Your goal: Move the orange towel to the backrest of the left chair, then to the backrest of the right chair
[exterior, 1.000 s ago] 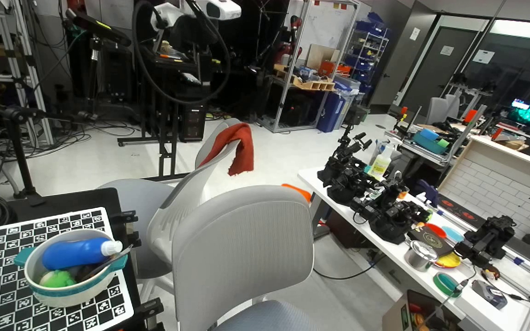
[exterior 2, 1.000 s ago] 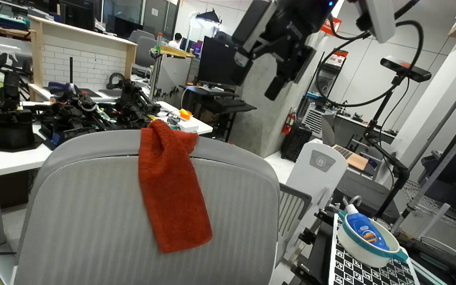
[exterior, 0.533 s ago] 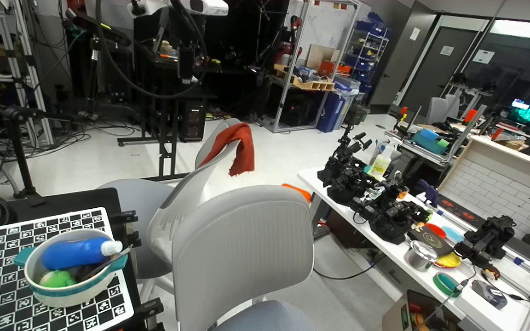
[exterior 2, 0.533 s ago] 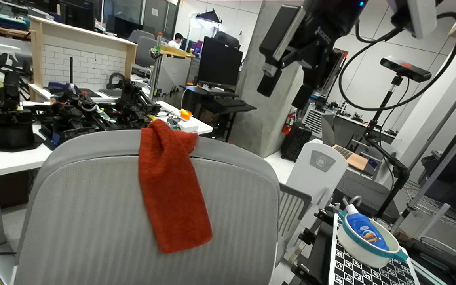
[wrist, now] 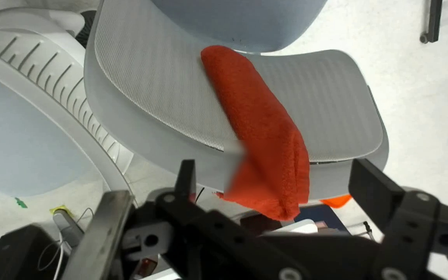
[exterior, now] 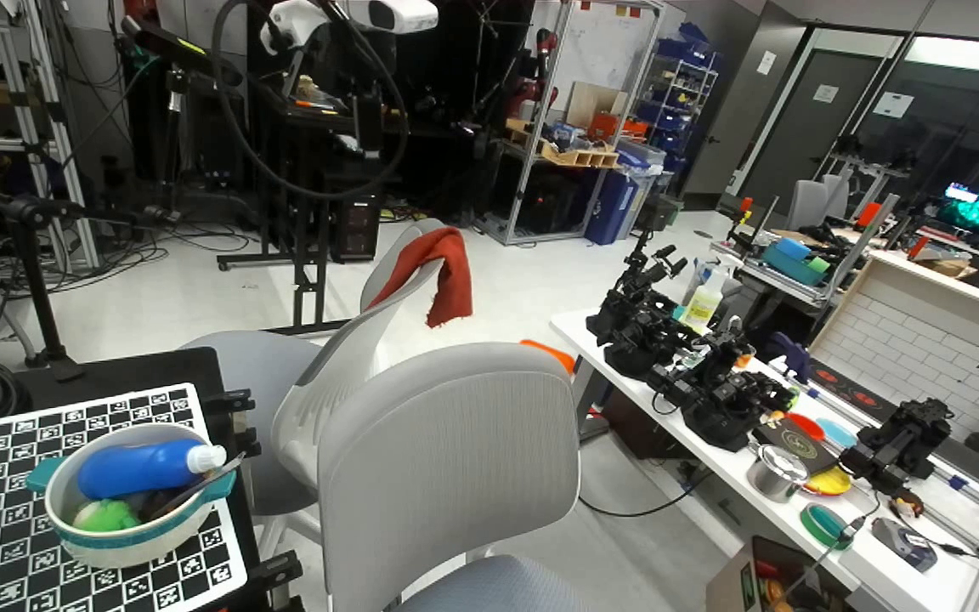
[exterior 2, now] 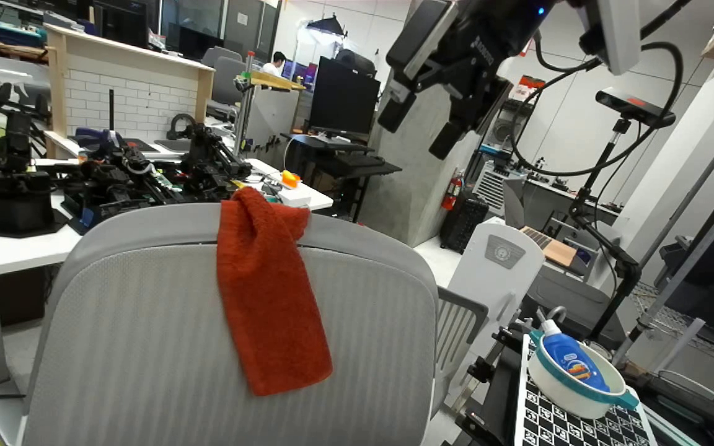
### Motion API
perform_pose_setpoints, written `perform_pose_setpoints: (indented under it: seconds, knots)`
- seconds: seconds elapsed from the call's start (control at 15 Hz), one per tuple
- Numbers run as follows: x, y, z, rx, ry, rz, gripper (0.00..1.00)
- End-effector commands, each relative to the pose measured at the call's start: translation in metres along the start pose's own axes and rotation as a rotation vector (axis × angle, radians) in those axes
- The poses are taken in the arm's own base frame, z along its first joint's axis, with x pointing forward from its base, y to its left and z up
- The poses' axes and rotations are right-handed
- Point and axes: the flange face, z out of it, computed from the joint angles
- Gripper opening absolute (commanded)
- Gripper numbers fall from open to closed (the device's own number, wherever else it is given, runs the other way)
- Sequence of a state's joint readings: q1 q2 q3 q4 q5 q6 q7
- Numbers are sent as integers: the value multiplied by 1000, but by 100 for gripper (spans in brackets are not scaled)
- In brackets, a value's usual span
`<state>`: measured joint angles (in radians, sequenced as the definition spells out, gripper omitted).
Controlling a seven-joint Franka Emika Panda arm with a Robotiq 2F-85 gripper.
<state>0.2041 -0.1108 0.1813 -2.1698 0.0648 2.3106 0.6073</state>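
Hanging over the top edge of the backrest of the left chair (exterior: pixel 345 365), the orange towel (exterior 2: pixel 273 310) is draped down both faces of the rim. Where this backrest is shown flat-on in an exterior view, a long end is laid down its front at a slight slant, and the upper part is gathered at the rim. The gripper (exterior 2: pixel 422 127) is released: its fingers (exterior 2: pixel 447 141) are spread wide, and the assembly is suspended above the backrest, well apart from the towel. In the wrist view, the towel is framed from above between the fingertips; part of its surface is blurred there. The right chair (exterior: pixel 447 450), its broad backrest presented flat-on in an exterior view, is stationed just beside the left chair. On a black stand (exterior: pixel 141 372), a marker board (exterior: pixel 9 544) is carried; on the board, a pot (exterior: pixel 120 557) with teal handles is set, and a blue bottle (exterior: pixel 137 467) is laid at a tilt inside. On a white table (exterior 2: pixel 4 254), black mechanical units (exterior 2: pixel 16 204) are arranged close together.
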Motion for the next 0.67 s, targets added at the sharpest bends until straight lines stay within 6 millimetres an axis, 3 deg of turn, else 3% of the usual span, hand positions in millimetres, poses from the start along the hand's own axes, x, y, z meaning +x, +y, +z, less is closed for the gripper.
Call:
perform_pose_setpoints:
  seconds: [0.0, 0.33, 0.53, 0.6]
  knots:
    - [52, 3, 8, 25, 21, -29, 100]
    - [128, -9, 34, 39, 25, -82, 100]
    - [154, -31, 55, 49, 0, -111, 100]
    - [155, -42, 66, 52, -14, -119, 100]
